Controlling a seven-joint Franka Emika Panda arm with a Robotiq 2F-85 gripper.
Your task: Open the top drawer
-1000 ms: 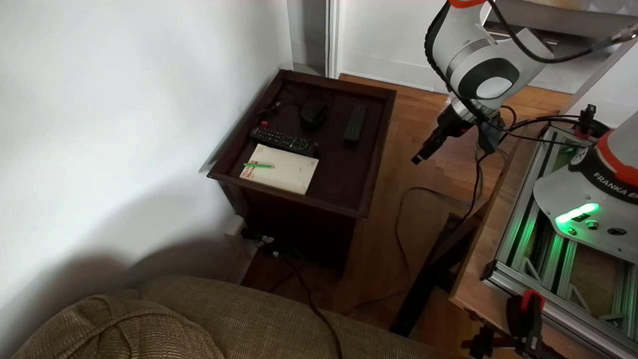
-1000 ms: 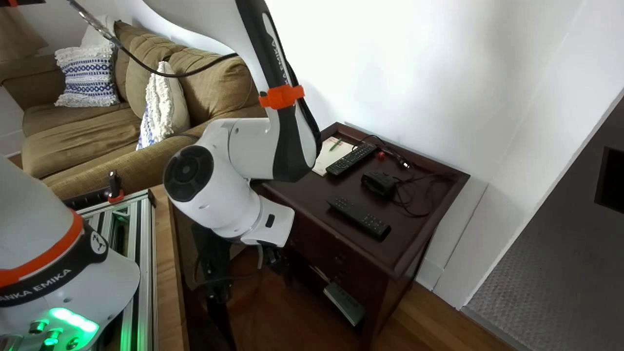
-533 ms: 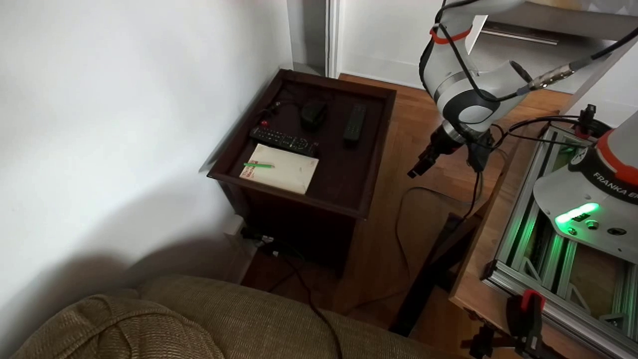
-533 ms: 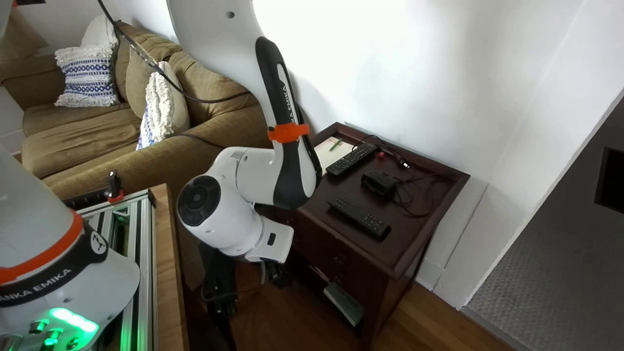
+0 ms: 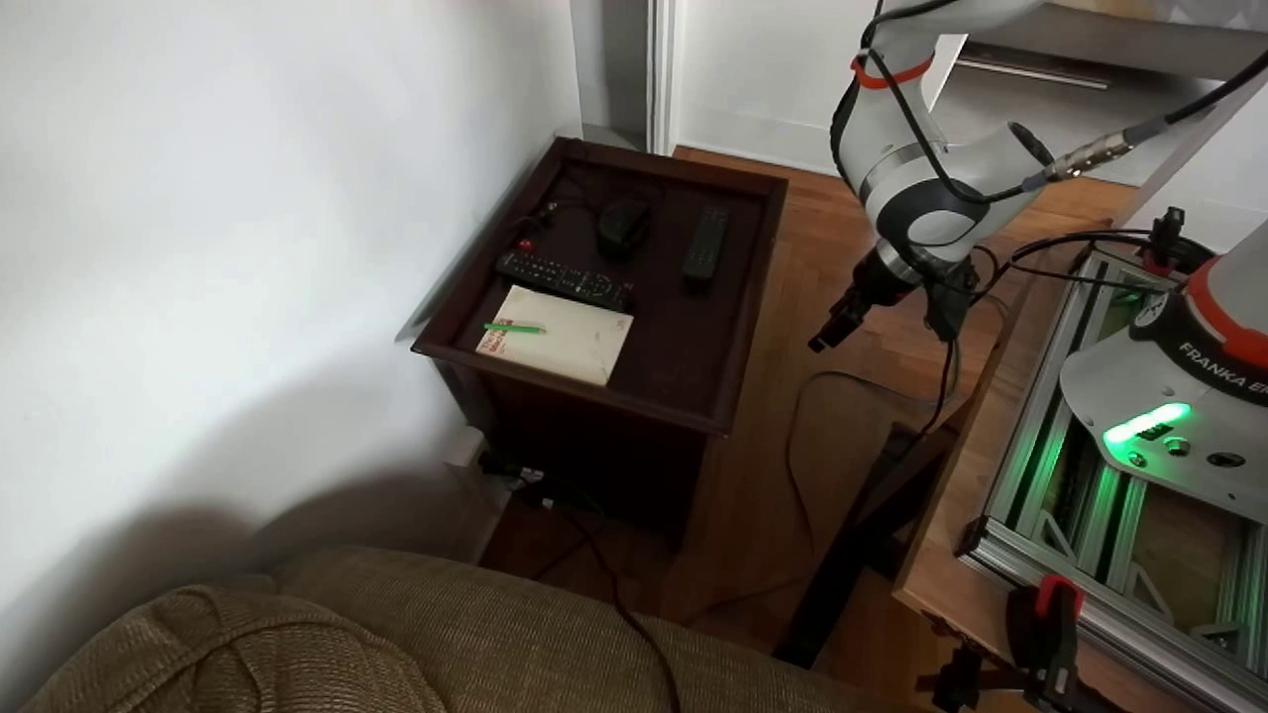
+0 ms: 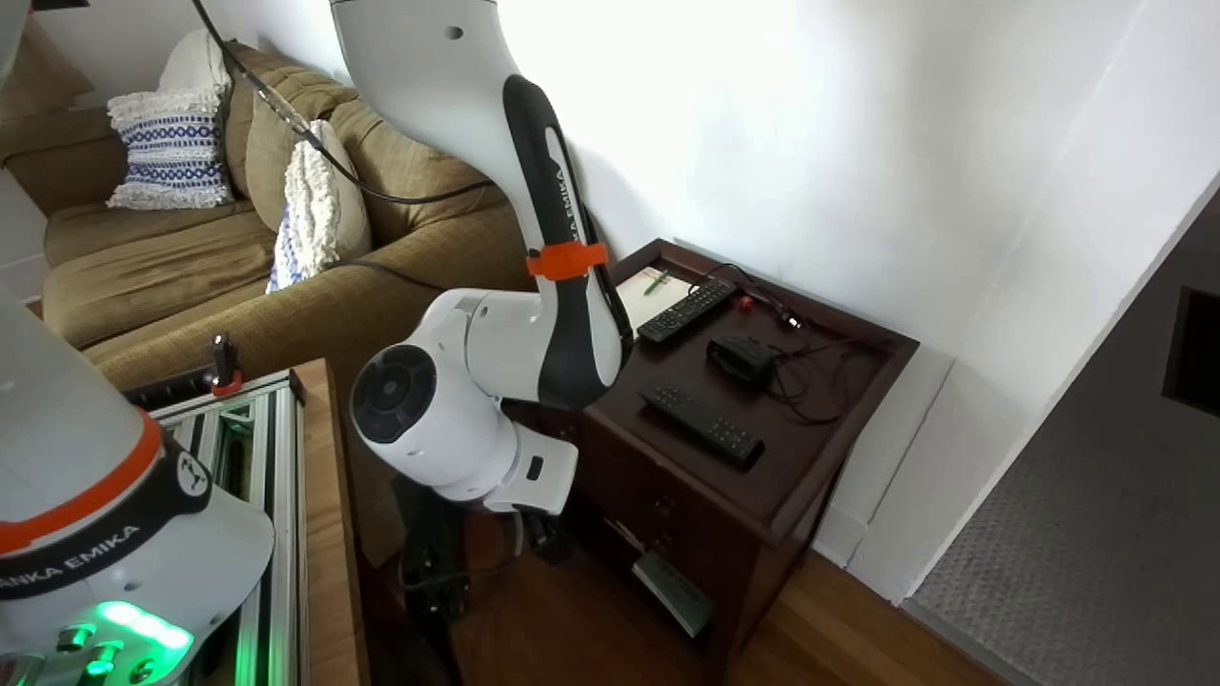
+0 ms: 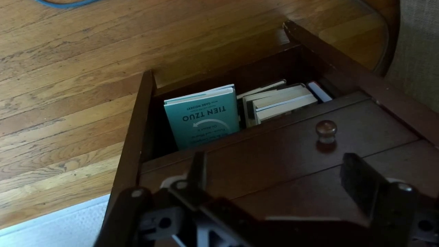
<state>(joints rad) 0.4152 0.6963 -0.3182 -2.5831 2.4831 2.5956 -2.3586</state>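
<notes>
The gripper point(image 7: 274, 156) hangs before the front of the side table point(image 5: 679, 356), tilted downward, its jaws standing wide apart. Nearest it, yet untouched, the top drawer point(image 7: 308, 195) sits flush in the table's front, right under its top edge. Lower on that front come a panel point(image 7: 247, 161) with a round knob point(image 7: 326, 129), then a bay holding books point(image 7: 204, 118). Behind the gripper, the arm point(image 6: 505, 343) bends down from above the table's height, its base point(image 5: 1169, 368) on a wooden bench point(image 5: 936, 564) apart from the table.
</notes>
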